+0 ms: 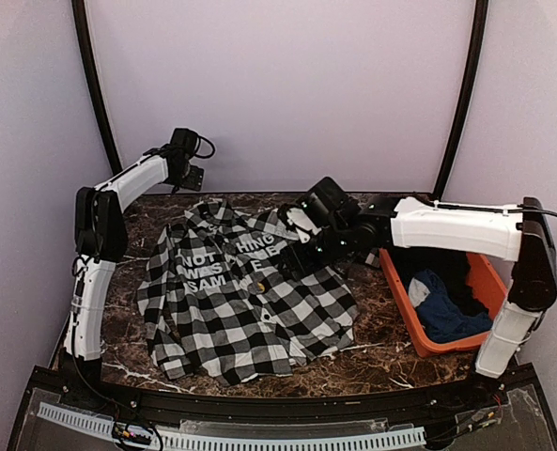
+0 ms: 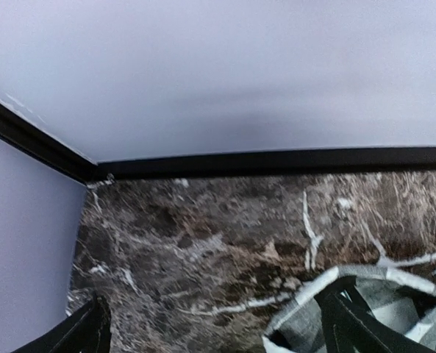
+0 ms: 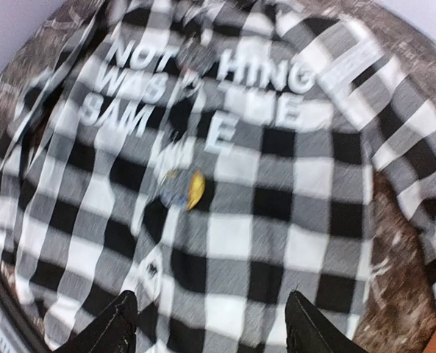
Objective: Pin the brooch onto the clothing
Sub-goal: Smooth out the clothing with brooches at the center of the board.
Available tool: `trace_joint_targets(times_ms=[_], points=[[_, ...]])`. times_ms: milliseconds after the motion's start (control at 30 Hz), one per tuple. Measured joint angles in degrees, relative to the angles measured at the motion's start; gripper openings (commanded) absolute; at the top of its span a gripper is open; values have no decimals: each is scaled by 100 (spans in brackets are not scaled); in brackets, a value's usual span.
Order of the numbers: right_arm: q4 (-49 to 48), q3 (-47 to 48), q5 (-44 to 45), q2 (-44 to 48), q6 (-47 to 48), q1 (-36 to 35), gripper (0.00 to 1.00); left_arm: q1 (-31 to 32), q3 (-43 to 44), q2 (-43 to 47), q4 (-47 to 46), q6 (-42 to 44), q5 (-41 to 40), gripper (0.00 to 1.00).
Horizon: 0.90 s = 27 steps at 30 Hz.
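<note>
Right claw (image 3: 212, 315) over shirt (image 3: 276, 220), near brooch (image 3: 182, 188)

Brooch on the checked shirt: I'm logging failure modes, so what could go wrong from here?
1. The brooch lies by a fold of the shirt; whether it is fastened cannot be told, so it may slip off.
2. The left end effector is open and off the shirt, so nothing holds it flat; it may bunch if the open right end effector presses down.
</note>
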<state>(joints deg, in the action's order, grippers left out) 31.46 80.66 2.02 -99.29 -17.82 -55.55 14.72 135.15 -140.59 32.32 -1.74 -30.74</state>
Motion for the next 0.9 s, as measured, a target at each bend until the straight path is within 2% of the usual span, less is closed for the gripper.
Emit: trace_joint_targets(times_ms=[33,133,267,367,467,633,900], points=[[-90,122,55,-76,61,149,65,4,-201,85,24,-98,92,100],[-348,1008,168,-737,433,601,59,17,-1565,684,-35,-459,531,100],[-658,2542,24,-2037,835,938,48,26,-3292,1685,-157,-879,1147,91],[-750,3744,-293,-3126,918,1147,35,33,-4225,2441,-337,-1115,1467,86],[-752,4562,-599,-3945,940,1311,31,59,-4996,3128,-514,-1279,1672,85],[-772,5475,-870,-4953,911,1499,30,83,-5545,3390,-649,-1355,1829,85],[-778,5484,-988,-5331,529,1631,31,315,-5499,2728,-374,-1088,1753,86]])
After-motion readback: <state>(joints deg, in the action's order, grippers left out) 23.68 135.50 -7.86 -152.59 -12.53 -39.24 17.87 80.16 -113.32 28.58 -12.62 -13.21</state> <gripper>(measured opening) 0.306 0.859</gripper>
